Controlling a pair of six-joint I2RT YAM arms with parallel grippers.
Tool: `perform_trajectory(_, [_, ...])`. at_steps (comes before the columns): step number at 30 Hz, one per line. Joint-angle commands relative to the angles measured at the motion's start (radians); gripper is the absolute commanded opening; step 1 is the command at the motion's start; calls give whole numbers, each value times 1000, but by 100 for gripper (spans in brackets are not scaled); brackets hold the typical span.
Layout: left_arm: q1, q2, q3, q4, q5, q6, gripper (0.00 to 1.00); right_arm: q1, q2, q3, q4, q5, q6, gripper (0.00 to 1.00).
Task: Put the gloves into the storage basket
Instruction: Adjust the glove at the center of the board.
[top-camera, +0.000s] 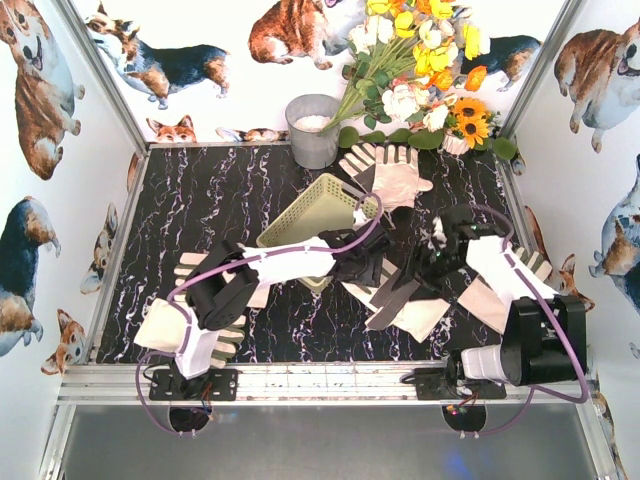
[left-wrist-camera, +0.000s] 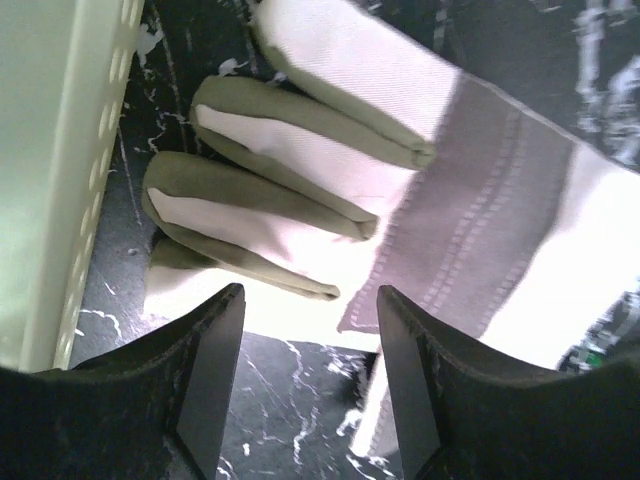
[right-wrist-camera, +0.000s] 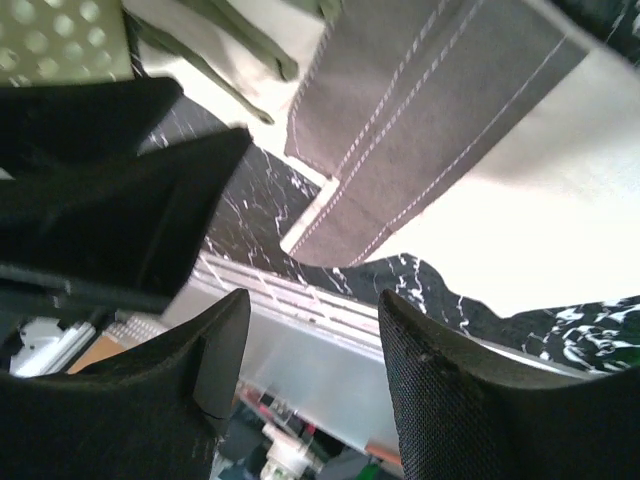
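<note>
From the top camera you can count one storage basket (top-camera: 305, 215), sitting at an angle mid-table. At least six gloves (top-camera: 410, 312) lie outside it. Two overlap behind the basket near the single grey bucket (top-camera: 312, 130), and two lie on the left arm's side. One with a grey palm lies in the middle, and one is partly under the right arm. Your left gripper (top-camera: 372, 268) and right gripper (top-camera: 425, 272) meet over that middle glove.

In the left wrist view, your left gripper (left-wrist-camera: 310, 390) has its jaws moderately apart with nothing between them. Beyond them lies one glove (left-wrist-camera: 400, 200) with a grey palm patch. Four of its fingers show, reaching toward the storage basket (left-wrist-camera: 60, 150) wall at the left.

In the right wrist view, your right gripper (right-wrist-camera: 310, 370) is likewise parted and empty. One grey-palmed glove (right-wrist-camera: 430, 130) lies beyond it, and a corner of the storage basket (right-wrist-camera: 60, 40) shows at the upper left.
</note>
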Motion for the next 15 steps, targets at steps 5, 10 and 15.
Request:
perform_trajectory(5, [-27, -238, -139, 151, 103, -26, 57, -72, 62, 154, 46, 87, -46, 57])
perform_trajectory(10, [-61, -279, -240, 206, 192, -67, 61, -126, 184, 205, 95, 93, -68, 59])
perform_trajectory(15, [-102, -267, -326, 293, 273, -119, 62, -143, 317, 279, 88, 56, -99, 61])
